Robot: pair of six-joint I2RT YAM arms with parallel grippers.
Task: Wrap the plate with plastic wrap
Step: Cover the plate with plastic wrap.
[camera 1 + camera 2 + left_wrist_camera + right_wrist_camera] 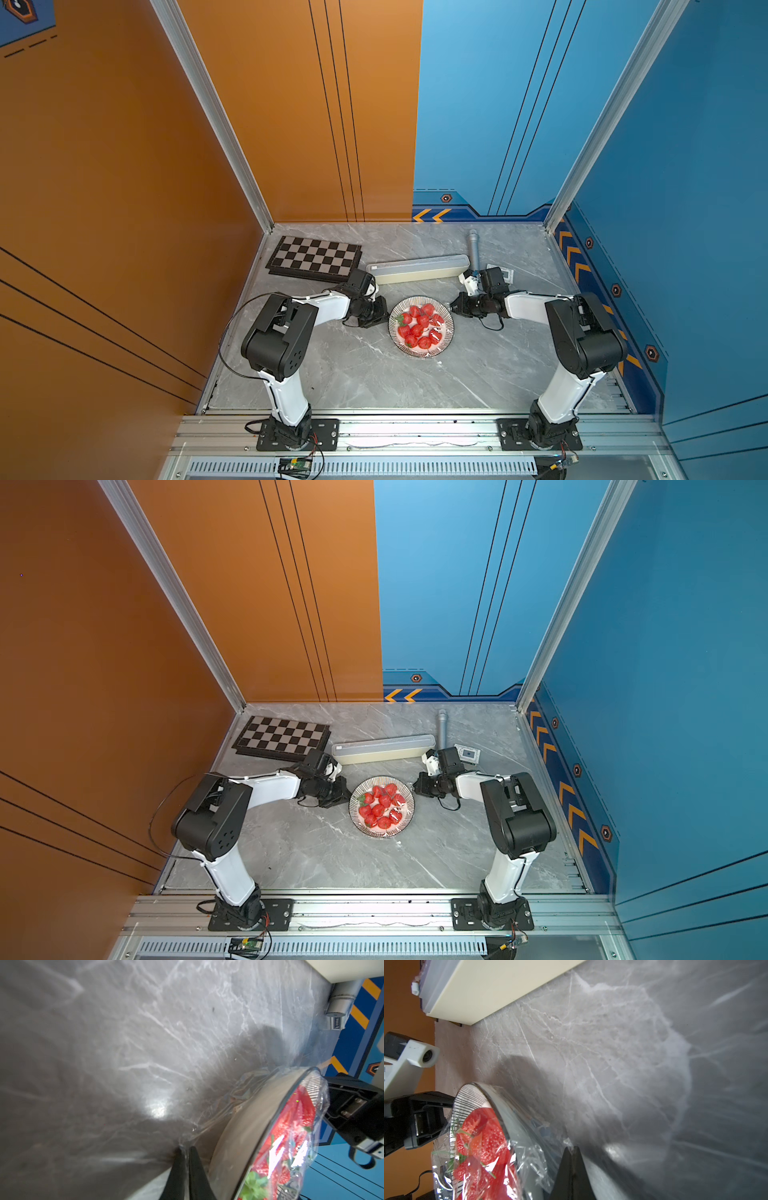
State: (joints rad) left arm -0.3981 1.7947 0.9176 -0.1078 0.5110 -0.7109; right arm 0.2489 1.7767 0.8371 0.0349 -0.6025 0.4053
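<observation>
In both top views the plate (444, 338) (405, 817) of strawberries sits mid-table with glossy plastic wrap (434, 332) stretched over it. My left gripper (383, 319) is low at the plate's left edge. In the left wrist view its jaws (186, 1148) pinch crinkled film (207, 1126) pulled down past the plate's underside (245, 1126). My right gripper (452, 307) is at the plate's far right edge. Its jaws (572, 1148) are shut, with a wisp of film (533, 1159) caught at the tips beside the rim (473, 1093). The cream wrap box (417, 269) lies behind the plate.
A chessboard (313, 257) lies at the back left. A grey rod (473, 249) and a small white card (505, 273) lie at the back right, close behind my right wrist. Orange and blue walls enclose the marble table (357, 374).
</observation>
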